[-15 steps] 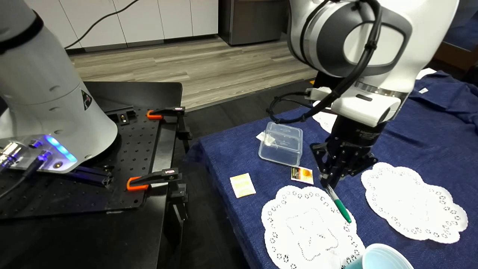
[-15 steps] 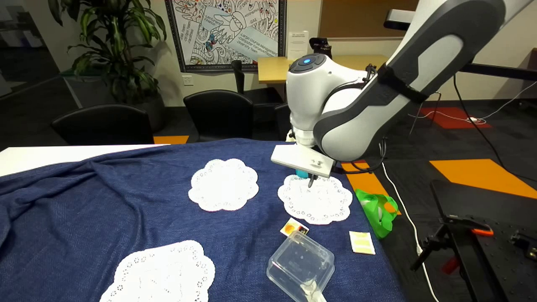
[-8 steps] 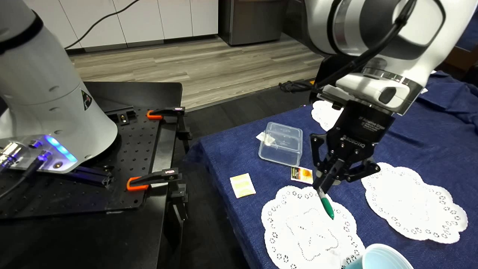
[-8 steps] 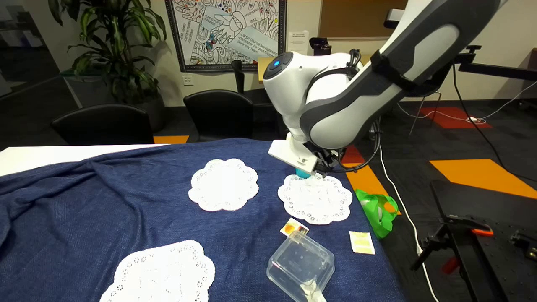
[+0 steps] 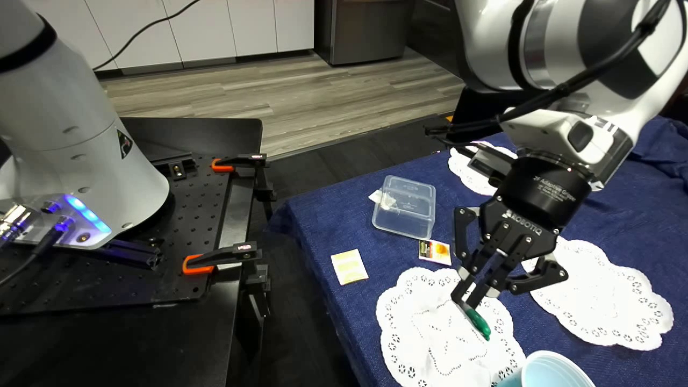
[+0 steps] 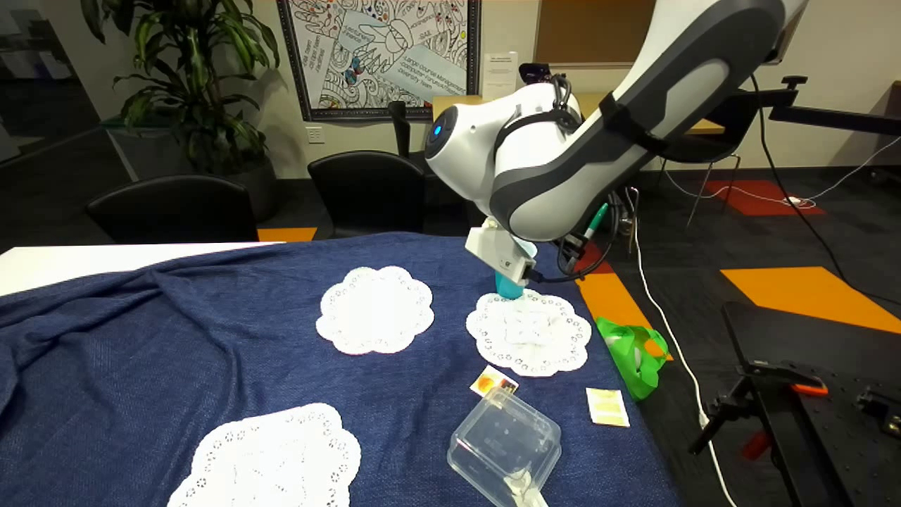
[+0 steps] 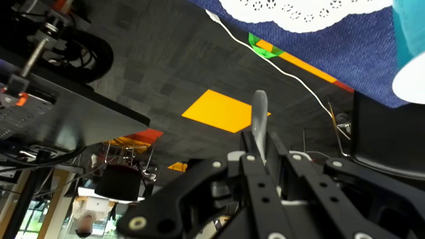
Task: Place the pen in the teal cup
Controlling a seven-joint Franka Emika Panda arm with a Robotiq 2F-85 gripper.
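My gripper (image 5: 466, 299) is shut on the pen (image 5: 478, 323); its green end sticks out past the fingertips, toward lower right in this exterior view. The pen's green end (image 6: 597, 218) points up and right beside the arm in an exterior view. In the wrist view the grey end of the pen (image 7: 259, 114) runs out between the fingers of the gripper (image 7: 260, 141). The teal cup (image 5: 553, 371) stands upright, cut off at the bottom edge, apart from the pen. The cup (image 6: 509, 286) is partly hidden by the wrist, and shows at the right edge of the wrist view (image 7: 410, 30).
White doilies (image 5: 441, 333) (image 6: 376, 310) lie on the blue cloth. A clear plastic box (image 5: 406, 209), an orange-yellow card (image 5: 435, 252) and a pale yellow card (image 5: 349, 266) lie nearby. The table edge (image 5: 328, 317) is close to the cup. A green bag (image 6: 637, 359) is on the floor.
The wrist has tilted, swinging the fingers and pen. In an exterior view the green tip has moved left, then back right and lower. The pen now shows beside the arm. The cup has not moved.
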